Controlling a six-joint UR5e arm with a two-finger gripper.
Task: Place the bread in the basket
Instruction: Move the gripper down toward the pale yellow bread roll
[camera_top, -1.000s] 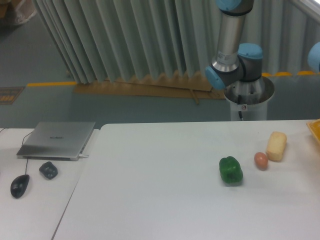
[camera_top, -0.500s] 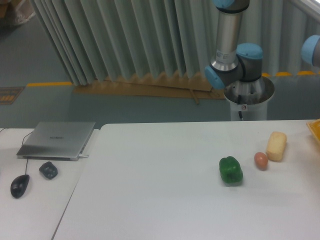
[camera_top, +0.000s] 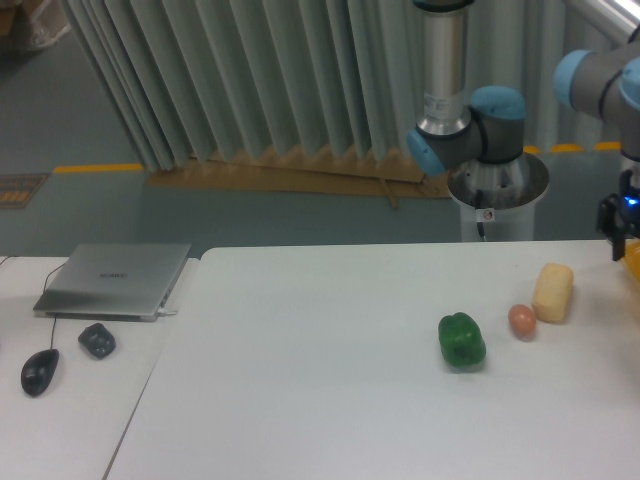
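The bread (camera_top: 553, 292), a pale yellow-cream oblong block, lies on the white table (camera_top: 330, 380) at the right. The basket (camera_top: 633, 268) shows only as a yellow-orange corner at the right frame edge. My gripper (camera_top: 618, 240), dark with a blue light, has come in at the right edge, above the basket corner and up and to the right of the bread, apart from it. The frame edge cuts it off, so its jaws do not show clearly.
A brownish-orange egg (camera_top: 521, 320) lies just left of the bread and a green bell pepper (camera_top: 461, 340) further left. On the left table stand a laptop (camera_top: 113, 280), a mouse (camera_top: 39, 371) and a small dark object (camera_top: 97, 340). The arm's base (camera_top: 496, 190) stands behind the table.
The arm has swung: the wrist and gripper have come into view at the right edge, over the basket corner. The bread, egg and pepper have not moved.
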